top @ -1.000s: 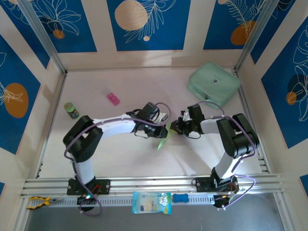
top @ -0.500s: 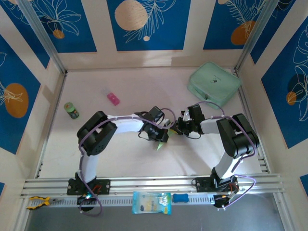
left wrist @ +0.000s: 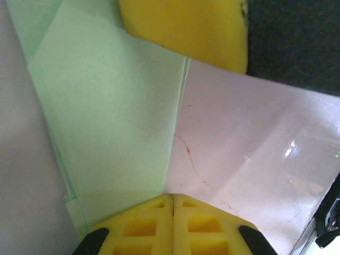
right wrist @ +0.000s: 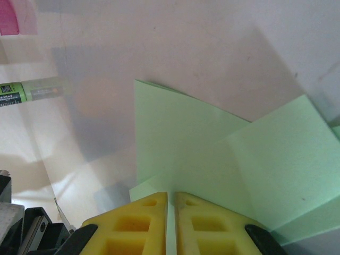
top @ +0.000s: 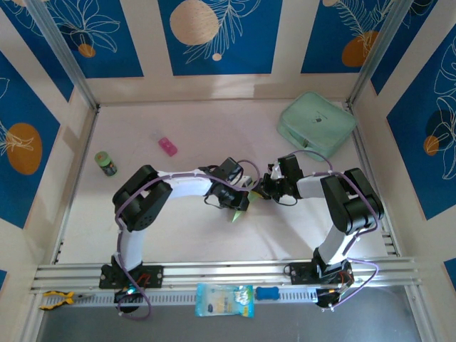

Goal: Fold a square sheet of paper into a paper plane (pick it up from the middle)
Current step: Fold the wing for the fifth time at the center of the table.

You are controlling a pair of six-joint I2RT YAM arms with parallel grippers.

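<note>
The pale-green sheet of paper [top: 235,213] lies mid-table, folded into a slim pointed paper plane shape whose tip pokes out below the grippers. My left gripper [top: 241,201] is shut, its tips [left wrist: 172,197] resting right at the paper's [left wrist: 106,117] folded edge on the table. Just to its right, my right gripper [top: 262,191] is slightly open on the paper [right wrist: 186,143], and a thin green strip runs between its tips [right wrist: 171,195]. One yellow finger [left wrist: 186,26] of the right gripper shows at the top of the left wrist view, lying over the paper.
A mint-green zip case [top: 316,122] sits at the back right. A pink item [top: 167,146] and a small green bottle [top: 106,163] lie at the left. A blue-white packet [top: 224,300] and a yellow tool [top: 57,299] rest by the front rail.
In the first half second my left gripper slid right and nearer along the paper, covering more of it, and its elbow swung right. Since then both arms have barely moved.
</note>
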